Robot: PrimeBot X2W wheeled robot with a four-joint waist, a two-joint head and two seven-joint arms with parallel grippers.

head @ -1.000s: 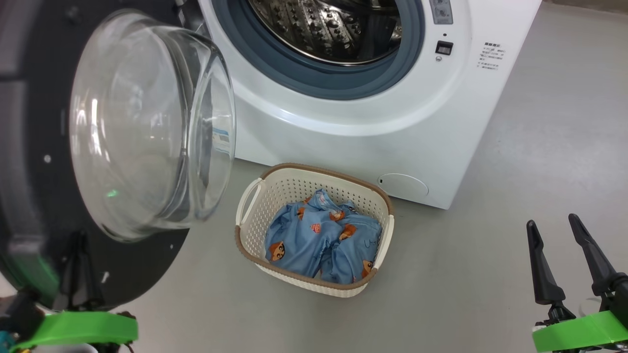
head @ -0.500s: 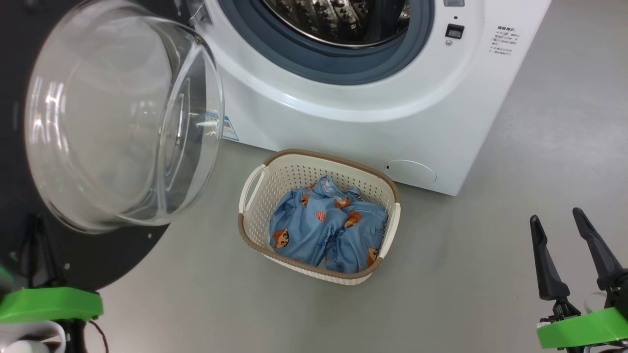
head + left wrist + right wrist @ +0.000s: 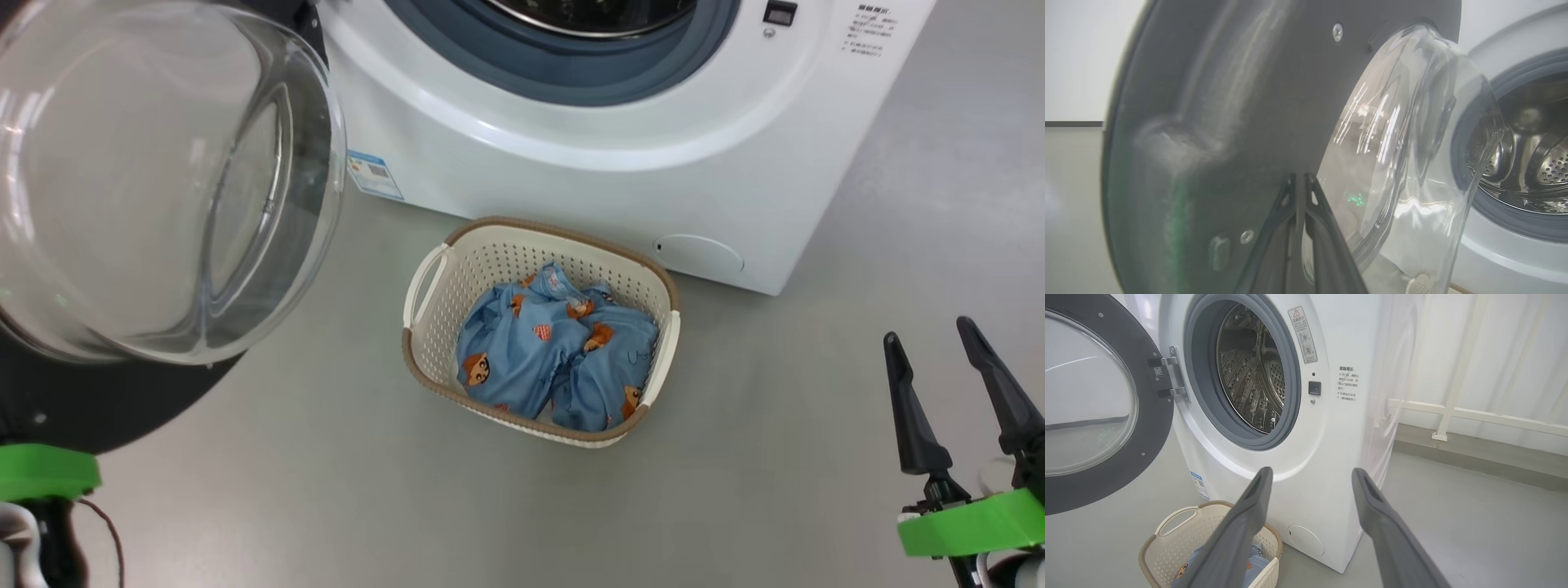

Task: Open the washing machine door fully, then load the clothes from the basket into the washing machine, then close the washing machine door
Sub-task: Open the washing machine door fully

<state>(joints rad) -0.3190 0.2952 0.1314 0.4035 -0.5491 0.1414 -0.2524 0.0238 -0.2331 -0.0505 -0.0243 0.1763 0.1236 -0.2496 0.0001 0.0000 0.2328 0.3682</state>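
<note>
Door (image 3: 122,400) swung out left of the washer (image 3: 571,180); basket (image 3: 490,269) of clothes (image 3: 522,351) before it. Left gripper (image 3: 1300,181) pinched closed at the door; right gripper (image 3: 927,328) spread wide, empty.

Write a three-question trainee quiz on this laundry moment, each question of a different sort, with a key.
1. True or false: the clothes lie inside the basket.
2. Pick one. The right gripper is: A) shut on a garment; B) open and empty, above the floor; C) clamped on a basket handle.
3. Fill the gap: the washing machine door stands ____, so the steel drum can be seen.

Key: 1 true; 2 B; 3 open.
</note>
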